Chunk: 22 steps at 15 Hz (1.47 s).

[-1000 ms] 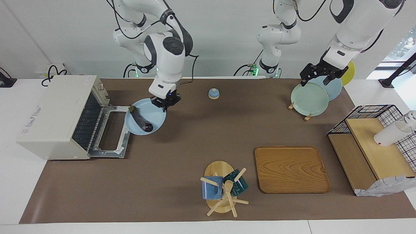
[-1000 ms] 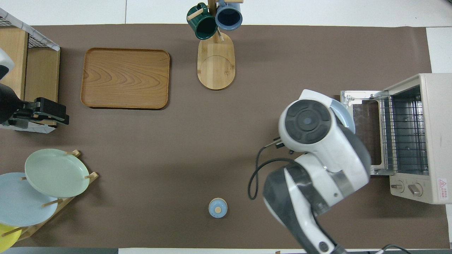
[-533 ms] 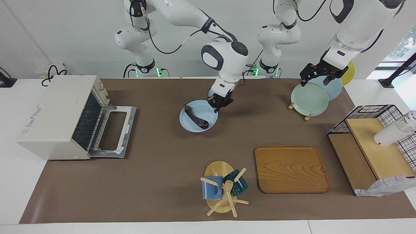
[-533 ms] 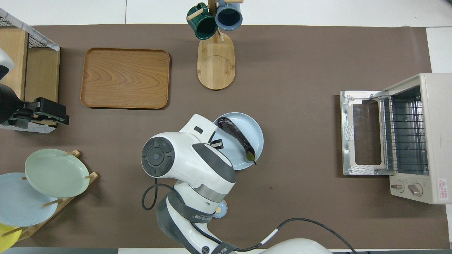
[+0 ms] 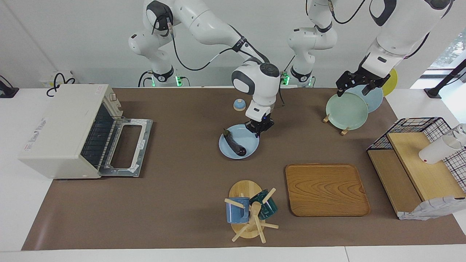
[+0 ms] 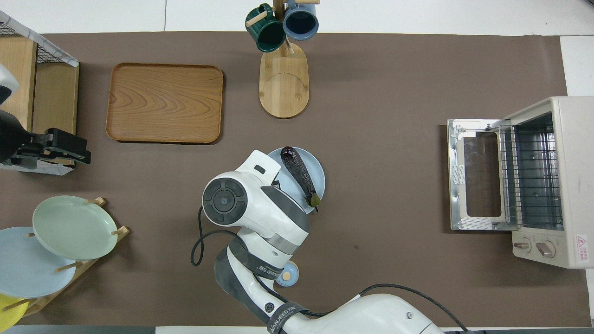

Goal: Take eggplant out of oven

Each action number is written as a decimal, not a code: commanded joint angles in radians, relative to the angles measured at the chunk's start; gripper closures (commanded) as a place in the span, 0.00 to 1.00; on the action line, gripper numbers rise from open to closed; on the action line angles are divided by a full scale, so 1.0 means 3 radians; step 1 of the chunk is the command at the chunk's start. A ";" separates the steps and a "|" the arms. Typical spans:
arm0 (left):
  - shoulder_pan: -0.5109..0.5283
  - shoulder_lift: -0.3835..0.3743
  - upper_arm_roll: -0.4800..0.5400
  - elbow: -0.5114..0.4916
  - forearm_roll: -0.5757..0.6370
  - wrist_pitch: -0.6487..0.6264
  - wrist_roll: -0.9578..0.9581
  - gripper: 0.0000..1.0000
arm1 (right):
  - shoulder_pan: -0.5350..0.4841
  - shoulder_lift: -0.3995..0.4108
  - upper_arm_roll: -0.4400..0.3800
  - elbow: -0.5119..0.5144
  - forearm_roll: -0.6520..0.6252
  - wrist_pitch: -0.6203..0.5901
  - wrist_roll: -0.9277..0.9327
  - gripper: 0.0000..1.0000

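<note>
The dark purple eggplant (image 5: 235, 144) lies on a light blue plate (image 5: 250, 142) in the middle of the table, also seen in the overhead view (image 6: 299, 171). My right gripper (image 5: 259, 128) is shut on the plate's rim on the side nearer the robots. The plate sits low, and I cannot tell whether it touches the table. In the overhead view the right hand hides its own fingers and part of the plate (image 6: 314, 169). The cream oven (image 5: 62, 127) stands at the right arm's end, door (image 5: 125, 145) folded down, wire rack bare. My left gripper (image 5: 355, 89) waits open over the plate rack.
A small blue lidded pot (image 5: 239, 104) stands nearer the robots than the plate. A mug stand (image 5: 249, 211) and a wooden tray (image 5: 326, 189) lie farther out. A plate rack with a green plate (image 5: 346, 111) and a wire basket (image 5: 418, 160) are at the left arm's end.
My right gripper has carried the plate with the eggplant from in front of the oven to the middle of the table and lowered it. The left arm has not moved.
</note>
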 commanded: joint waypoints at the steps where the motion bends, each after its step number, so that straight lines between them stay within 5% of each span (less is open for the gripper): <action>1: 0.0032 -0.0071 -0.0008 -0.0070 0.0065 0.0048 0.0010 0.00 | -0.0052 -0.0111 0.0055 -0.0026 0.0133 0.0103 0.0018 0.58; 6: 0.0007 -0.0066 -0.0002 -0.0070 0.0065 0.0084 -0.0010 0.00 | -0.0475 -0.0508 0.0050 0.0016 0.0138 -0.0559 -0.0221 0.54; 7: -0.0008 -0.0066 -0.0007 -0.0075 0.0065 0.0104 -0.0045 0.00 | -0.0633 -0.0646 0.0050 -0.0045 0.0138 -0.0738 -0.0394 0.62; 9: -0.0049 -0.0066 -0.0048 -0.0121 0.0040 0.0145 -0.0341 0.00 | -0.0884 -0.0978 0.0045 -0.0331 0.0138 -0.1107 -0.0747 0.93; 11: -0.0288 -0.0025 -0.0054 -0.0172 0.0030 0.0176 -0.0841 0.00 | -0.1190 -0.1153 0.0029 -0.0708 -0.0030 -0.1343 -0.0855 1.00; 13: -0.0529 -0.0005 -0.0054 -0.0355 -0.0062 0.0460 -0.1408 0.00 | -0.1487 -0.1266 0.0034 -0.1031 -0.0331 -0.1247 -0.1181 1.00; 17: -0.0958 0.0230 -0.0054 -0.0582 -0.0190 0.1009 -0.2141 0.00 | -0.2101 -0.1434 0.0034 -0.1854 -0.0389 -0.0191 -0.1862 1.00; 22: -0.1582 0.0583 -0.0059 -0.0954 -0.0195 0.1984 -0.2744 0.00 | -0.2276 -0.1435 0.0034 -0.2071 -0.0552 -0.0025 -0.1950 1.00</action>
